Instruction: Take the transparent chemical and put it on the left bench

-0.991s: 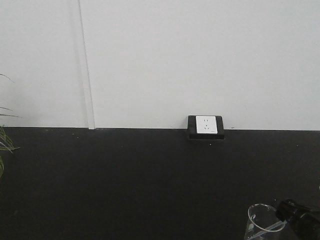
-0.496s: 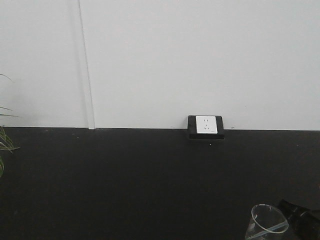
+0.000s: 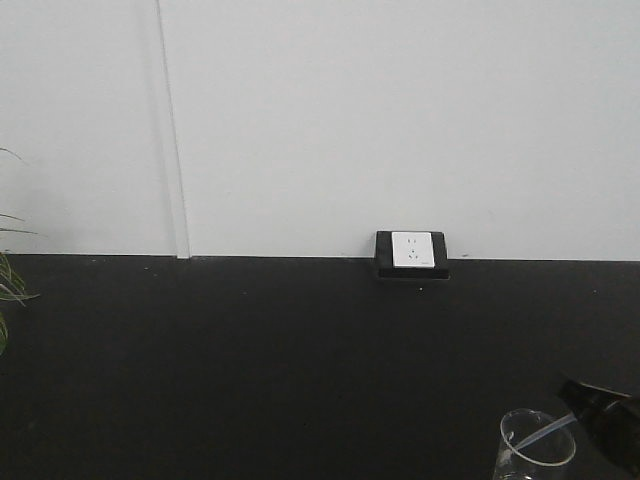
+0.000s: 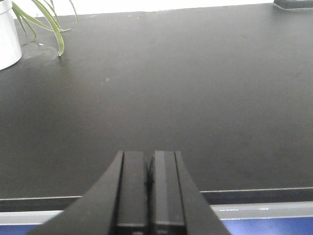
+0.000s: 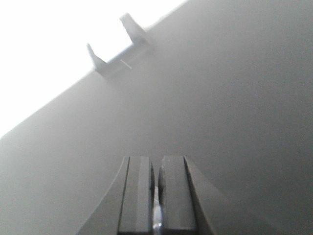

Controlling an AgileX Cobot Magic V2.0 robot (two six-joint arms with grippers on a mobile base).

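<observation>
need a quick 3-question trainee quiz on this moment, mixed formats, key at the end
1. True or false: the left claw is holding something.
2. Pick one: the right claw is shut on A) a clear pipette, B) a red-tipped pipette, C) nothing.
3. Fill in: in the front view, the pipette's free end lies inside a glass ____.

Key
1. False: it is shut with nothing between its fingers.
2. A
3. beaker
</observation>
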